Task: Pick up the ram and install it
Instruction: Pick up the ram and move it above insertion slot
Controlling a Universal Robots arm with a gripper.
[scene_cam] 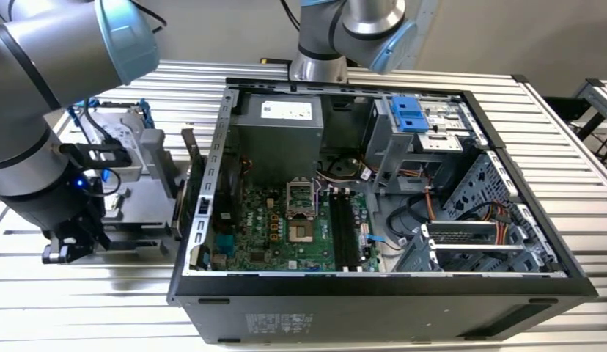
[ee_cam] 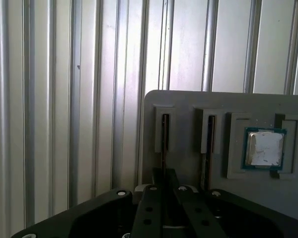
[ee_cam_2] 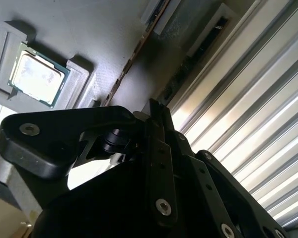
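Observation:
The ram [ee_cam: 164, 134] stands on edge in one slot of a grey holder plate [ee_cam: 188, 101]; in the first wrist view my gripper [ee_cam: 164, 174] sits low in front of it. A second thin stick [ee_cam: 208, 141] stands in the neighbouring slot. In the second wrist view the ram [ee_cam_2: 131, 59] runs as a thin edge toward the gripper [ee_cam_2: 157, 110]. In the exterior view the gripper [scene_cam: 71, 248] hangs low beside the holder [scene_cam: 127, 165], at the exterior view's left of the open computer case [scene_cam: 201, 213]. The long black motherboard slots [scene_cam: 344, 227] lie inside the case.
A processor chip [ee_cam: 263, 148] sits in a pocket of the same holder, also seen as the chip [ee_cam_2: 37, 79]. The ribbed metal table [ee_cam: 49, 99] surrounds the holder. A second robot base [scene_cam: 323, 44] stands behind the case. Drive cages and cables [scene_cam: 460, 213] crowd the case's right half.

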